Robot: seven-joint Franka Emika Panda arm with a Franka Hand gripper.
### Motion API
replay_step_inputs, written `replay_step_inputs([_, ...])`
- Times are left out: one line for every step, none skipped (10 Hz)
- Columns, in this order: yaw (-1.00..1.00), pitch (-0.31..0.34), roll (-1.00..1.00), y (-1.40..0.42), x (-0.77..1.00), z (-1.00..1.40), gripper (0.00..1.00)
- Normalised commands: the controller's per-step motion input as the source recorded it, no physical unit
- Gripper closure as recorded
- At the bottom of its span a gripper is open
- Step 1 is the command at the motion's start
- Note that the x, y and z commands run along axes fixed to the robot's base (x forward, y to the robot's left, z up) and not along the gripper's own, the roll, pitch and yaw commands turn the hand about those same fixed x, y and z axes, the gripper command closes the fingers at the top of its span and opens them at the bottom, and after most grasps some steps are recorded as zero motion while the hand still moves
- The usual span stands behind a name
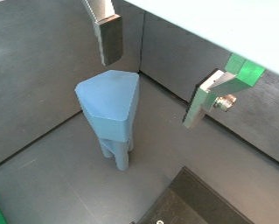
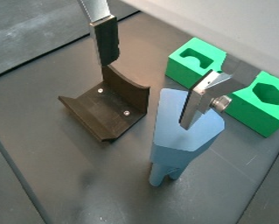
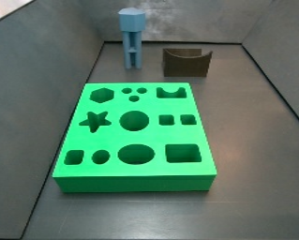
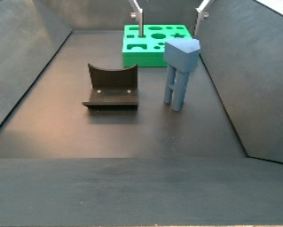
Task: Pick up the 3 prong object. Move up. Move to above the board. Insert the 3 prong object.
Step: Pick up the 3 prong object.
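Wrist view: open pincer (image 2: pixel 153 63) above unmarked upright 3 prong object (image 2: pixel 180 140).

Workspace: dark grey matte floor (image 4: pixel 120 133), enclosed by sloping grey wall panels (image 4: pixel 31 53) on both sides and at rear. Seams visible where panels meet floor. Light, whitish surface (image 1: pixel 240 26) shows beyond wall's upper edge. Illum. even, soft; faint sheen on floor, shadows weak. No windows or furniture seen.

One 3 prong object (image 3: pixel 131 36), one board (image 3: pixel 135 178), one dark U-notched block (image 3: pixel 186 61), one pincer (image 1: pixel 159 70) above them.
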Motion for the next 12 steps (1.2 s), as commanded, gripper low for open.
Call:
replay_step_inputs([0.00,-0.086,0.00,0.00,-0.45,-0.05,0.00])
replay_step_inputs([0.00,-0.067,0.00,0.05,-0.51,-0.05,0.00])
replay_step_inputs([0.00,-0.011,0.00,0.12,-0.31,0.00,0.00])
replay_step_inputs([0.00,-0.004,0.00,0.15,-0.30,0.00,0.00])
replay_step_inputs([0.00,-0.074,-0.07,0.01,-0.09,0.00,0.00])
replay_step_inputs([0.00,-0.061,-0.08,0.00,0.00,0.00,0.00])
replay_step_inputs([0.00,-0.107,-0.09,-0.01,0.00,-0.14,0.00])
replay_step_inputs([0.00,-0.103,-0.06,-0.06,-0.02,-0.26,0.00])
replay_step_inputs([0.00,-0.110,-0.07,-0.07,-0.01,-0.23,0.00])
replay_step_inputs([0.00,-0.121,-0.09,-0.05,-0.05,-0.21,0.00])
replay_step_inputs([0.00,-0.089,-0.07,0.00,-0.03,-0.17,0.00])
replay_step_inputs([0.00,-0.096,-0.06,-0.02,-0.07,-0.21,0.00])
